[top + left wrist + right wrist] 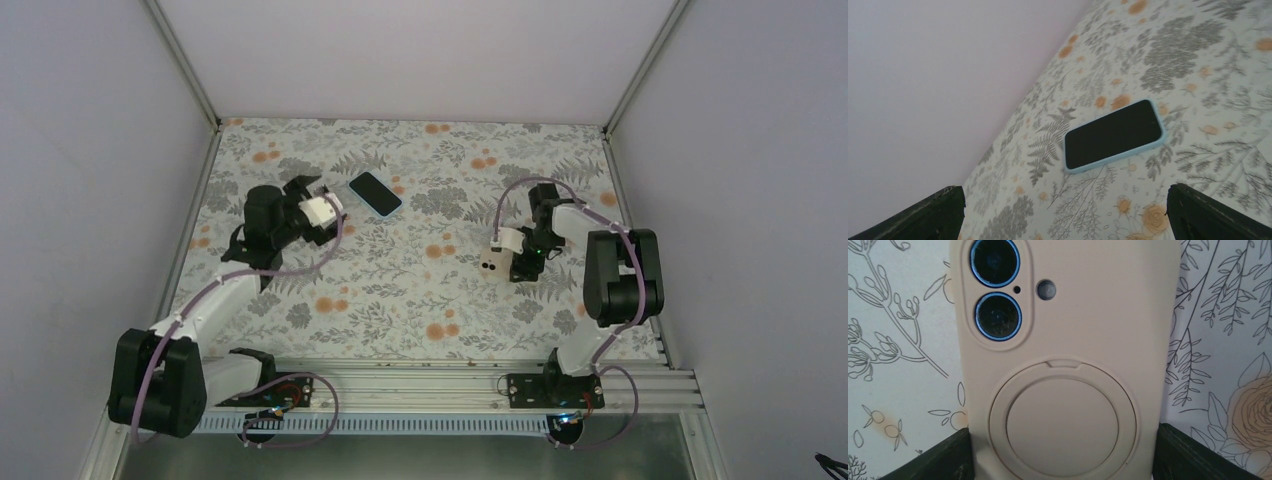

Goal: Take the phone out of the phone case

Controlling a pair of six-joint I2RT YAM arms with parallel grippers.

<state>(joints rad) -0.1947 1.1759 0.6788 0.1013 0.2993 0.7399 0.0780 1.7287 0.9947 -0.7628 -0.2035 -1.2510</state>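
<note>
Floral-print tabletop (420, 300), plain pale walls (420, 50). Blue-cased phone (1113, 134) lies flat, slightly left of centre, just beyond L gripper (1063, 212), which is spread wide. R gripper (1065, 450) grips beige phone case (1073, 325) by its sides, mid-right.

smooth matt cream phone case (1068, 340), glossy dark camera lenses (995, 262)

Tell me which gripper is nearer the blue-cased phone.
Left. The left gripper sits just beside the blue-cased phone; the right gripper is across the table, at the beige-cased phone.
</note>
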